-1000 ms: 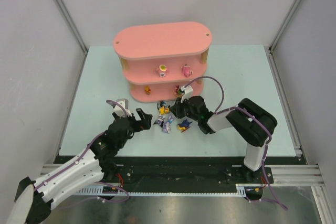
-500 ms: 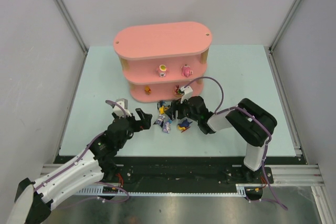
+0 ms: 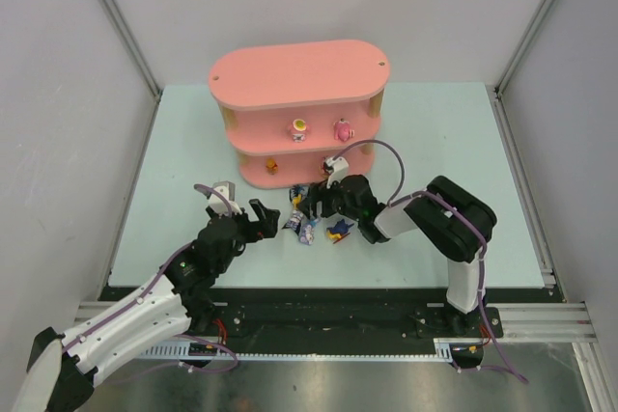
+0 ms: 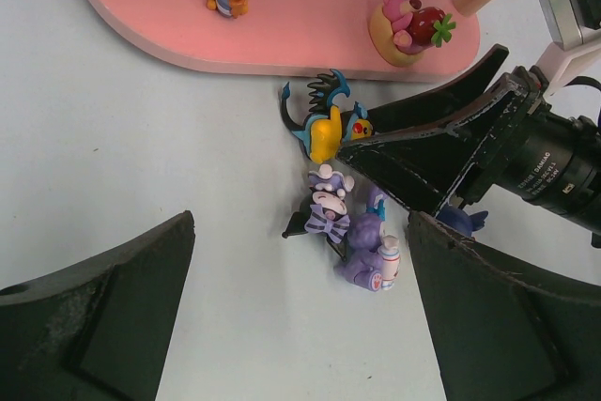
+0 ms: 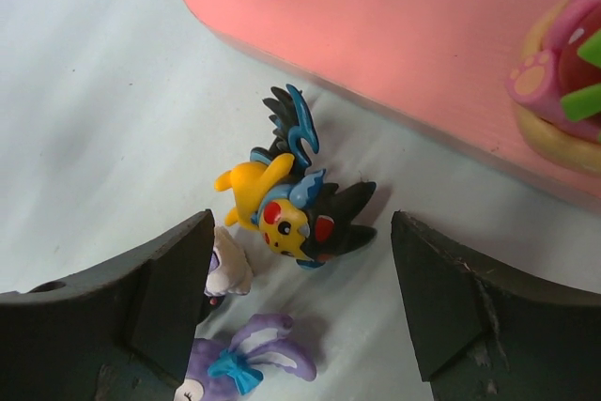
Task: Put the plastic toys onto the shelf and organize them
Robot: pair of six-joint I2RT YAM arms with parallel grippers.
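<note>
Holding four toys (image 3: 299,125), the shelf (image 3: 290,74) faces left tool (image 3: 265,216) and right tool (image 3: 311,206), both spread, empty.

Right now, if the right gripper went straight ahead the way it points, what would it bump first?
Probably the yellow spiky toy, lying just in front of the right gripper; the pink shelf comes after. Depth is unclear.

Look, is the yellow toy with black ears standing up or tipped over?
Tipped over. The yellow toy lies on its side on the table, face turned sideways, just in front of the shelf.
</note>
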